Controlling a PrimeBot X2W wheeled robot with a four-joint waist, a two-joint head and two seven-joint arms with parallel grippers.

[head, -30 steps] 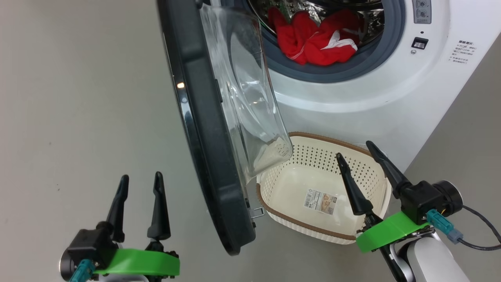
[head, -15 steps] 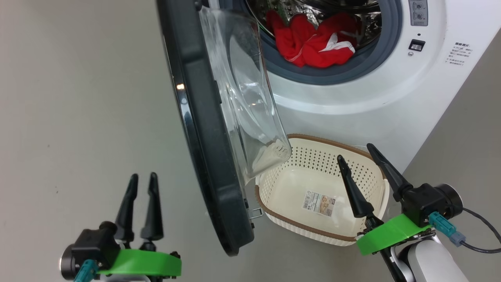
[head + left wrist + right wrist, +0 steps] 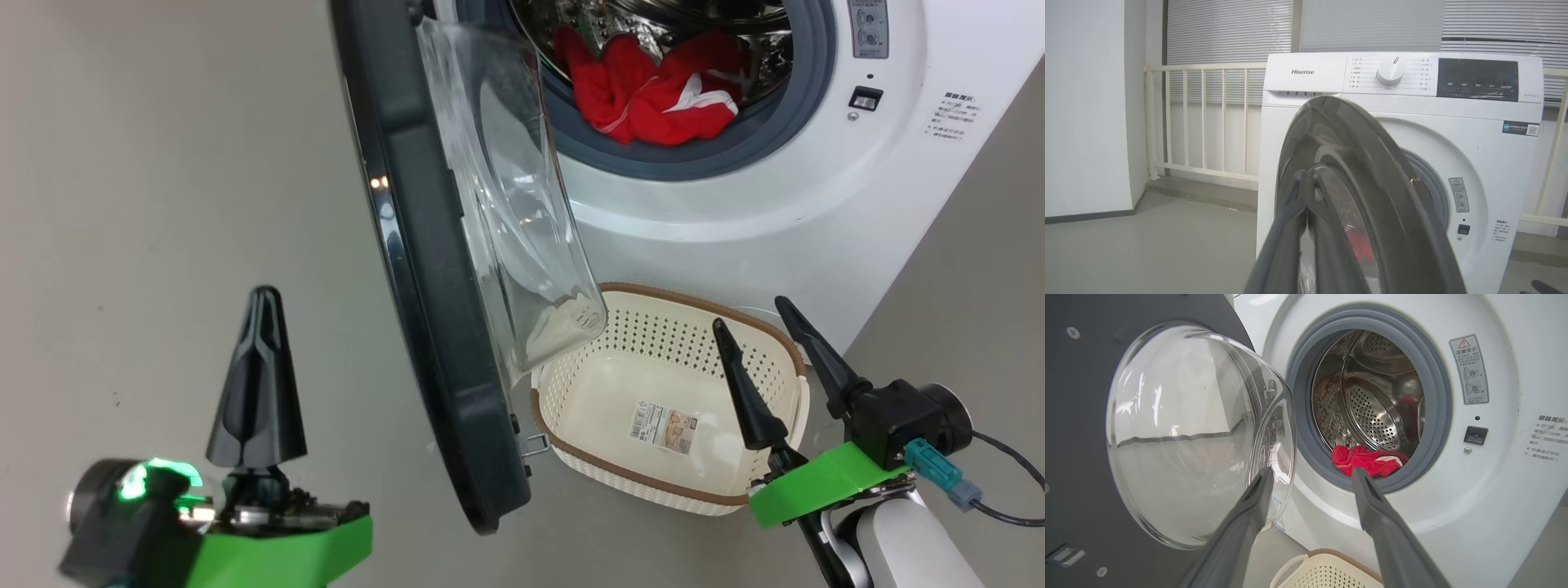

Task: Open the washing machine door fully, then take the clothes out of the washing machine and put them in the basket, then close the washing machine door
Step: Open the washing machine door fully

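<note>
Black fingers of the left gripper (image 3: 264, 298) have snapped together within the last second, going from a wide spread to fully closed on nothing, with the wrist turned so the pair reads as a single spike. Just to the right of those shut jaws stands the washing machine door (image 3: 424, 286), swung out but edge-on to the head camera and not yet folded back. A strip of bare floor (image 3: 163, 204) separates the two, so no contact is seen. In the left wrist view the joined tips aim straight at the door's glossy outer face. The closing looks like preparation to nudge the door wider with a blunt point, which would put the job in its first step. The right gripper (image 3: 749, 314) holds its jaws spread wide and empty. Directly beneath them sits the basket (image 3: 653, 331), with nothing in it but a sticker (image 3: 665, 426). Well ahead of their tips the clothes (image 3: 653, 102) lie bunched at the lip of the drum (image 3: 1372, 404) of the washing machine (image 3: 735, 204).
</note>
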